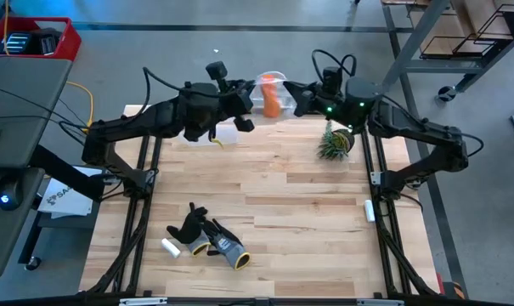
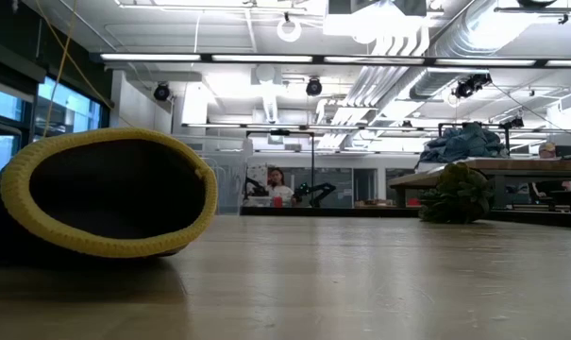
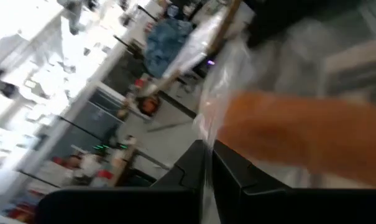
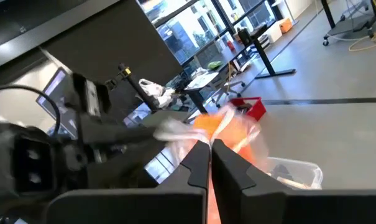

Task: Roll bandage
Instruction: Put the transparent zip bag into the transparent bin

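above table's far edge | bandage (image 1: 273, 103) bright orange, inside clear plastic wrap (image 1: 271, 81) | both jaws pinched shut on wrap

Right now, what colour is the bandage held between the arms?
Bright orange; the bandage shows best in the high view, inside clear plastic.

The table (image 1: 273, 195) is pale butcher-block wood, smooth with a satin sheen, framed by dark matt metal rails. Held above its far edge, the bandage (image 1: 273, 103) looks like soft orange cloth inside clear, glossy, crinkled plastic film (image 1: 272, 80). Near the table's front, the gloves (image 1: 212, 240) look knitted, with cloth yellow-edged cuffs.
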`<move>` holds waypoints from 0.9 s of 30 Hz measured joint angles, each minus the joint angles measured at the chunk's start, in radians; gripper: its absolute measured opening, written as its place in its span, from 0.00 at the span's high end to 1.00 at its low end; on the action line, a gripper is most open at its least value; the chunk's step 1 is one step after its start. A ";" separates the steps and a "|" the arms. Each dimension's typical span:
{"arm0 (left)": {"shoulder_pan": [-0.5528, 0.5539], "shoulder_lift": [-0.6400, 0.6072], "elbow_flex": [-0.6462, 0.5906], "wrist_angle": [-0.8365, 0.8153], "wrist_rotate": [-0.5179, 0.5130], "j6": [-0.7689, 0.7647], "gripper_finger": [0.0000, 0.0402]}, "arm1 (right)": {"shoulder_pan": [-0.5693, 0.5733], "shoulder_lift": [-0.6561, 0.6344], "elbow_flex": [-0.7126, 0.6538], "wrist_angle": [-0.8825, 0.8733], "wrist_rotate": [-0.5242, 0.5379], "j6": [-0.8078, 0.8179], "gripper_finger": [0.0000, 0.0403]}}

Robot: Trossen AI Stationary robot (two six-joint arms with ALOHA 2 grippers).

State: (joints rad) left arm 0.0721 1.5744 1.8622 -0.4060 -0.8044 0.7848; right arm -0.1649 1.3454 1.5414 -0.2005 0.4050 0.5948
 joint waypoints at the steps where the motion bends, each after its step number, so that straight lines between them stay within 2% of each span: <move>1: 0.002 -0.003 0.000 -0.039 0.011 -0.036 0.95 | -0.003 -0.008 0.000 -0.002 -0.001 -0.006 1.00; 10: 0.040 -0.020 0.001 -0.252 0.009 -0.184 0.82 | -0.021 -0.077 0.000 -0.073 -0.049 -0.052 1.00; 13: 0.060 -0.031 0.001 -0.308 0.024 -0.229 0.80 | -0.028 -0.091 0.000 -0.095 -0.119 -0.066 1.00; 15: 0.080 -0.042 0.001 -0.339 0.075 -0.289 0.79 | -0.038 -0.104 0.000 -0.106 -0.200 -0.078 1.00; 17: 0.113 -0.051 0.001 -0.372 0.186 -0.393 0.78 | -0.046 -0.111 0.001 -0.118 -0.304 -0.092 1.00; 21: 0.212 -0.053 0.001 -0.448 0.542 -0.615 0.77 | -0.055 -0.113 0.000 -0.131 -0.530 -0.129 1.00; 25: 0.277 -0.047 0.000 -0.452 0.862 -0.704 0.76 | -0.051 -0.122 0.000 -0.135 -0.697 -0.132 1.00; 27: 0.280 -0.049 0.000 -0.451 0.950 -0.709 0.76 | -0.046 -0.123 0.000 -0.140 -0.755 -0.132 1.00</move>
State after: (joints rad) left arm 0.3523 1.5258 1.8622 -0.8574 0.1460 0.0759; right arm -0.2105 1.2228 1.5417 -0.3401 -0.3498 0.4625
